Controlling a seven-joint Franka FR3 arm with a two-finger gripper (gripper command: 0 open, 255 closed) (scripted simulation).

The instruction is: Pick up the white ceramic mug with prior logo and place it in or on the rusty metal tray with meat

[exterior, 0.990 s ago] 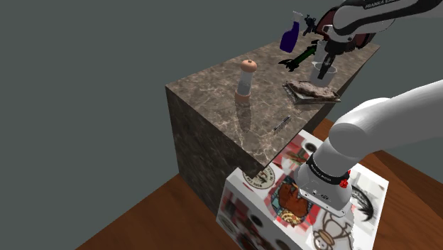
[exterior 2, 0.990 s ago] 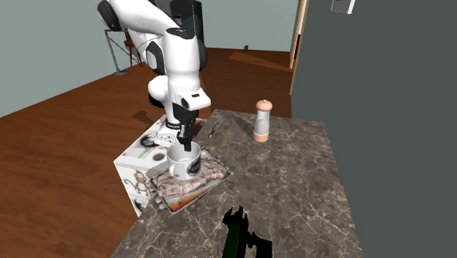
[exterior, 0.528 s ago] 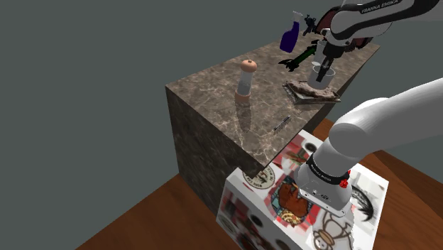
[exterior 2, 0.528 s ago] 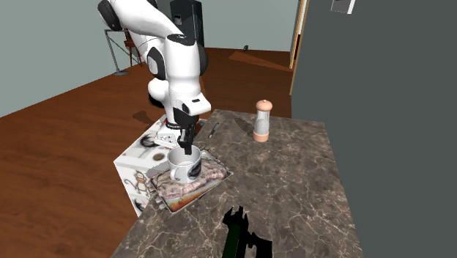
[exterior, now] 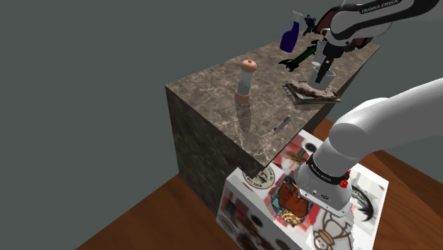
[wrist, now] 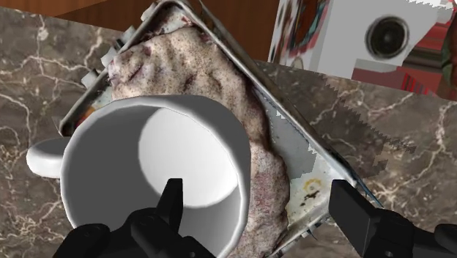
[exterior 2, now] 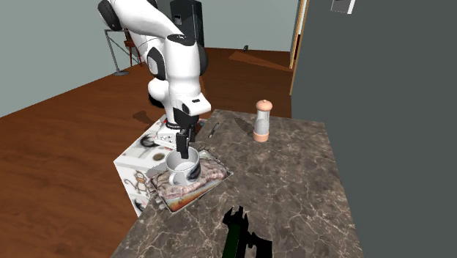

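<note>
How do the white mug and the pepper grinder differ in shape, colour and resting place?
The mug is squat and handled; the pepper grinder is tall and slim. The mug is white; the grinder has a tan cap and base. The mug sits on the meat in the tray; the grinder stands on bare marble. Both are on one counter.

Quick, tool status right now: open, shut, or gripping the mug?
Tool: open. The fingers stand wide apart, one inside the white mug and one outside, with its wall not clasped between them.
</note>
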